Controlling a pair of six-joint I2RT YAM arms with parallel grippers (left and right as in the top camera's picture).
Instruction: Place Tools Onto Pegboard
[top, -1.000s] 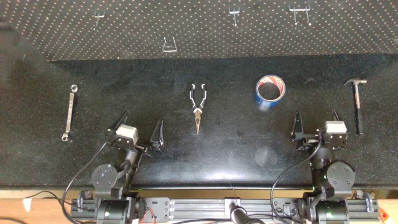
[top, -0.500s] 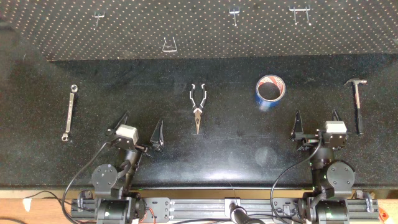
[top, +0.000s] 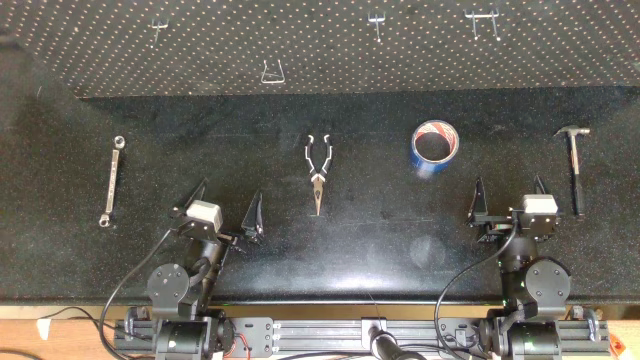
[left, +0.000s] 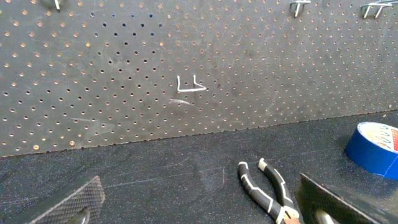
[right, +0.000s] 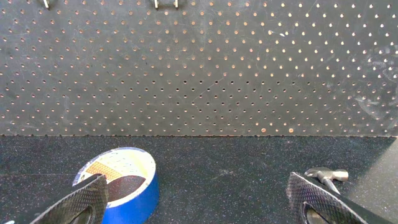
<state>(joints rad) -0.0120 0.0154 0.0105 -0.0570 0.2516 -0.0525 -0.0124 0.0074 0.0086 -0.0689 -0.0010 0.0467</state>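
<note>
Left gripper (top: 229, 192) stands open near the front edge of the black matte table (top: 380, 235), left of centre, its two black fingers spread wide and holding nothing. Right gripper (top: 508, 185) stands in the same condition near the front edge, right of centre: fingers parted, nothing between them.

Four tools lie in a row across the middle of the table, well apart from one another.
- The silver combination wrench (top: 110, 181) lies near the left edge, running front to back with a slight tilt, beyond and to the left of the left gripper.
- The needle-nose pliers with black-and-white handles (top: 318, 170) lie at the centre, nose toward the front edge and handles parted toward the far edge.
- The blue roll of tape (top: 435, 147) rests right of centre, beyond the right gripper and slightly to its left.
- The hammer with black handle and silver head (top: 574, 168) lies near the right edge, head toward the far edge, close beside the right gripper but not touching it.

The dark perforated pegboard (top: 320, 45) stands along the far edge. A wire loop hook (top: 272, 72) sits low on it, left of centre, and three small metal hooks (top: 376, 22) sit higher up. All four tools are on the table, apart from the pegboard.
</note>
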